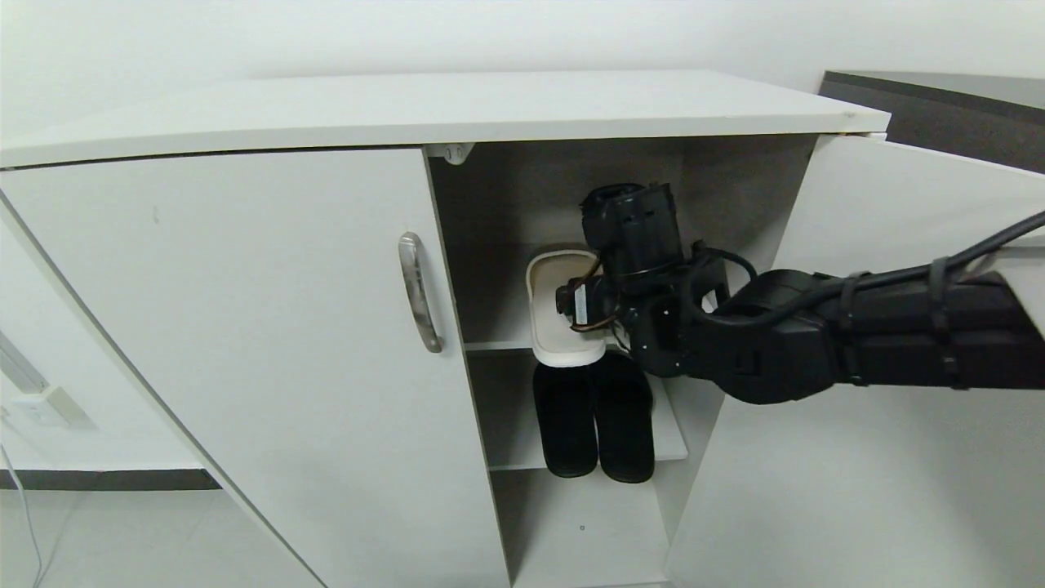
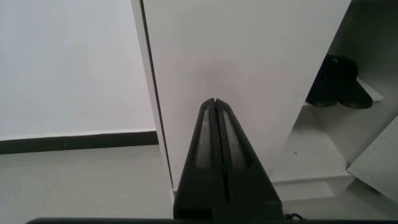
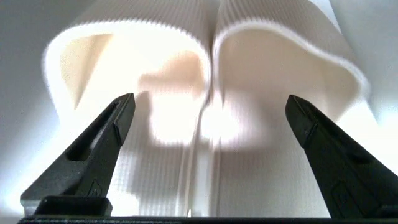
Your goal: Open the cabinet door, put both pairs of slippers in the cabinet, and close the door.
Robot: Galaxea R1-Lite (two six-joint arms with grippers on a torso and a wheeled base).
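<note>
The cabinet [image 1: 457,106] has its right door [image 1: 898,245] swung open and its left door [image 1: 245,327] closed. A white pair of slippers [image 1: 563,314] lies on the upper shelf, heels sticking out over the shelf edge. Below it, a black pair [image 1: 594,416] rests on the middle shelf, also seen as the black slippers [image 2: 339,84] in the left wrist view. My right arm reaches into the upper compartment. Its gripper [image 3: 211,106] is open, fingers spread wide, with the white slippers [image 3: 211,74] close in front. My left gripper [image 2: 214,102] is shut and empty, low before the closed door.
A metal handle [image 1: 418,290] sits on the closed left door near the centre post. The bottom compartment [image 1: 584,531] under the black pair holds nothing. A pale tiled floor [image 2: 74,186] and a wall with a dark skirting lie to the cabinet's left.
</note>
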